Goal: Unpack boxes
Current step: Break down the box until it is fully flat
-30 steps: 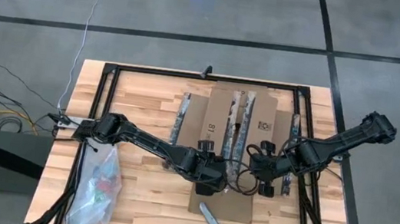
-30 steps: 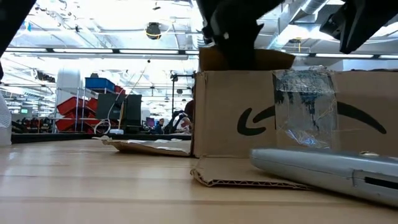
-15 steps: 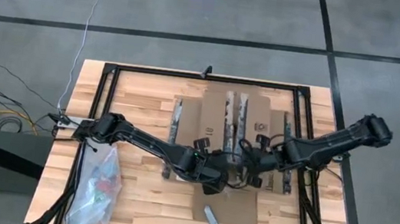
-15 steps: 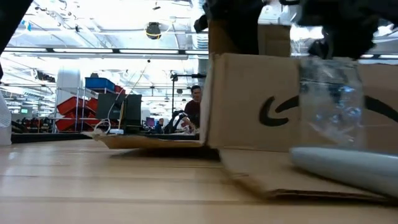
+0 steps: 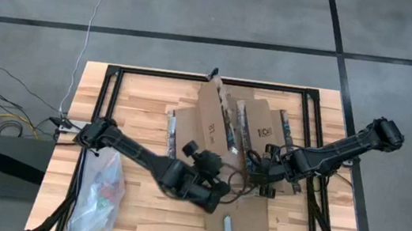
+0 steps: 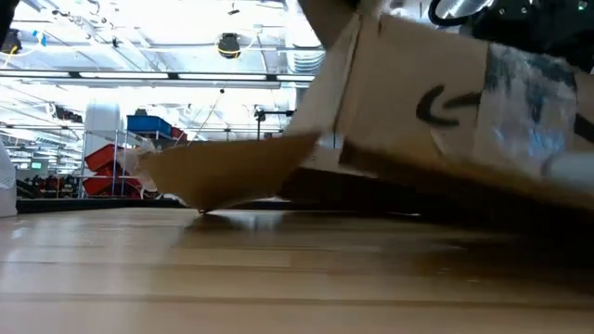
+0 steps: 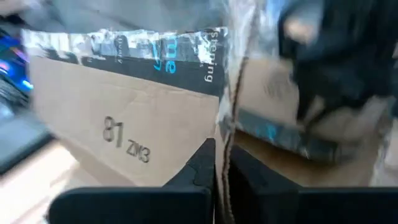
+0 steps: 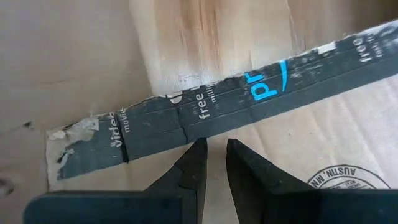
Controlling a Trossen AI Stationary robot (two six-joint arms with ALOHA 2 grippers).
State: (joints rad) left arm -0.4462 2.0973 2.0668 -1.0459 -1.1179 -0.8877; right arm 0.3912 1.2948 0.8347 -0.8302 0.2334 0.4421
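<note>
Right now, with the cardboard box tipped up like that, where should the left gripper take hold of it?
Probably the raised flap edge: the cardboard box is tilted with its flaps splayed, so a thin edge suits a pinch better than the wide body. Come in from the robot's left, where the left gripper already sits; the right gripper works the opposite side.

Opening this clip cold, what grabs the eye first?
The brown cardboard box, flaps splayed open mid-table, tipped up off the wood in the low view. Both tools meet at its near side: left tool, right tool. A clear plastic bag lies at the table's left front corner.
</note>
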